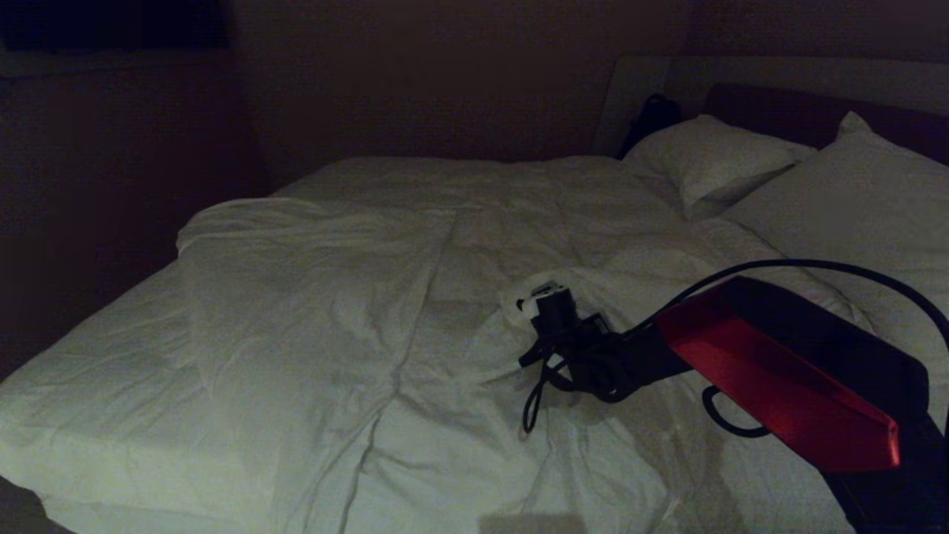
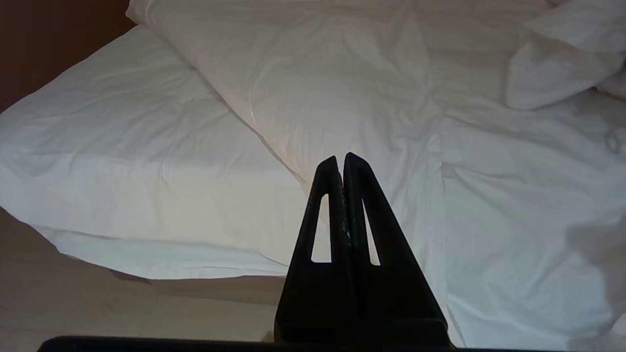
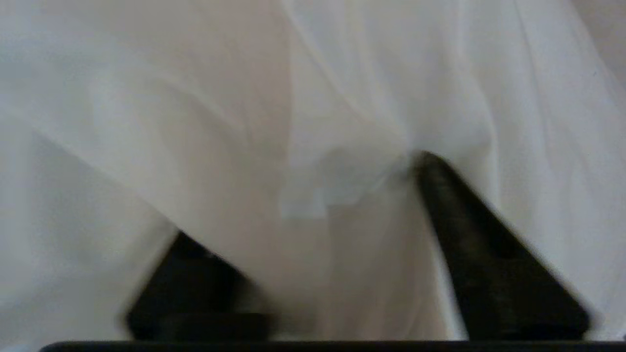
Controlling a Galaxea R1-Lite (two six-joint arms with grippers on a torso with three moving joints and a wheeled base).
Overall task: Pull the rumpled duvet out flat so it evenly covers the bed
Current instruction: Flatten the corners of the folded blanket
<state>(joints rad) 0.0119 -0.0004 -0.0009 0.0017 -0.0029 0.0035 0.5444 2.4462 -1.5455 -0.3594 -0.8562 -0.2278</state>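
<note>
We have right gripper (image 1: 530, 300) pushed into duvet (image 1: 415, 245) near bed's (image 1: 89, 356) middle, toward pillow (image 1: 712, 159) end; jaws apart, fold of cloth bunched between them, not yet pinched. Left gripper (image 2: 341, 164) parked off near edge, jaws together, empty. We judge: take deep bite of fold, then pull low and steady. Duvet lies skewed across bed, long axis slanting, foot-end corner of sheet (image 1: 96, 356) uncovered.

Bare mattress sheet (image 1: 96, 371) on the bed's left side lies open to reach. Two pillows (image 1: 712, 159) block the headboard end, and duvet (image 1: 334, 297) folds crowd the right claw (image 3: 313, 215).
</note>
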